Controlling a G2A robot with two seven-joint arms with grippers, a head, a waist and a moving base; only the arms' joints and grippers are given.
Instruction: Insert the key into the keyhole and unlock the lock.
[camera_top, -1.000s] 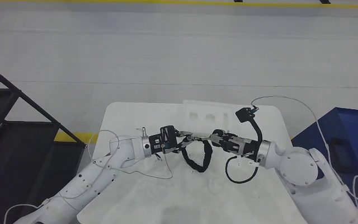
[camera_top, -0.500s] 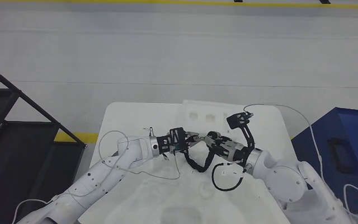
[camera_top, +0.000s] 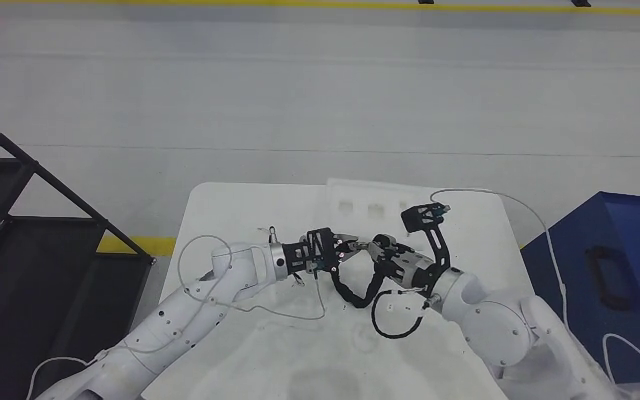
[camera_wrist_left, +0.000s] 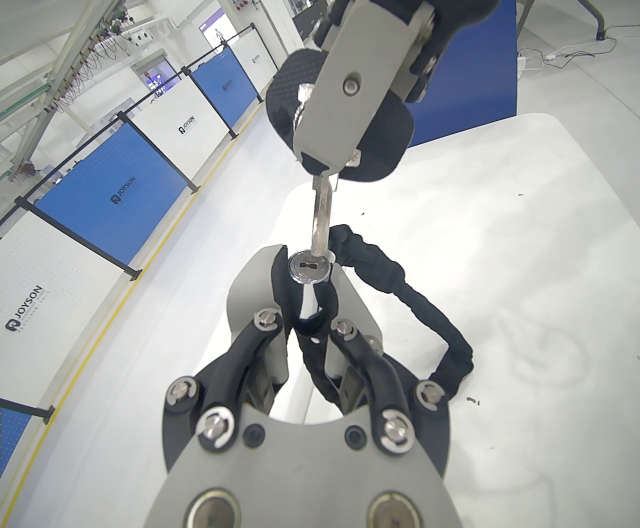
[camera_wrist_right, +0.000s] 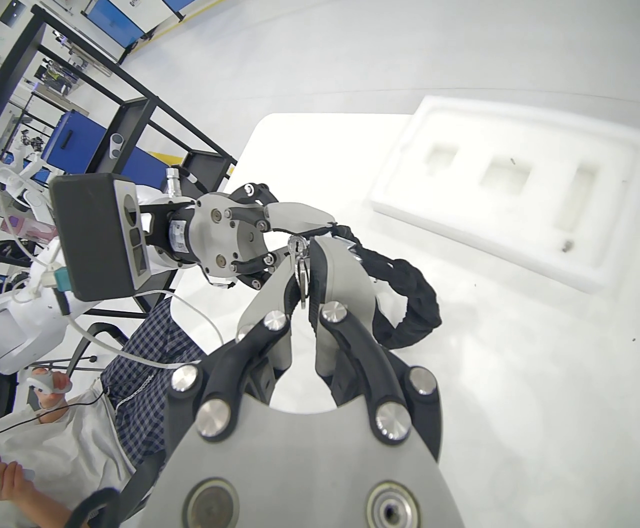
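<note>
My left gripper is shut on the lock's round silver cylinder, whose keyhole slot faces up and stays uncovered. The lock's black fabric-covered cable hangs in a loop from it above the white table. My right gripper is shut on the silver key, which points down at the cylinder. Its tip touches the cylinder's far rim, just beside the slot. In the right wrist view the key sits between my right gripper's fingers, right against the cylinder. In the top view both grippers meet above the table's middle, left gripper facing right gripper.
A white foam tray with three shallow recesses lies at the table's far side, behind the grippers. A black frame stands left of the table and a blue bin to its right. A loose black wire hangs from the right arm.
Both arms have shifted: the left gripper with the lock moved a little right, the right arm swung in towards it, and the key now touches the cylinder.
</note>
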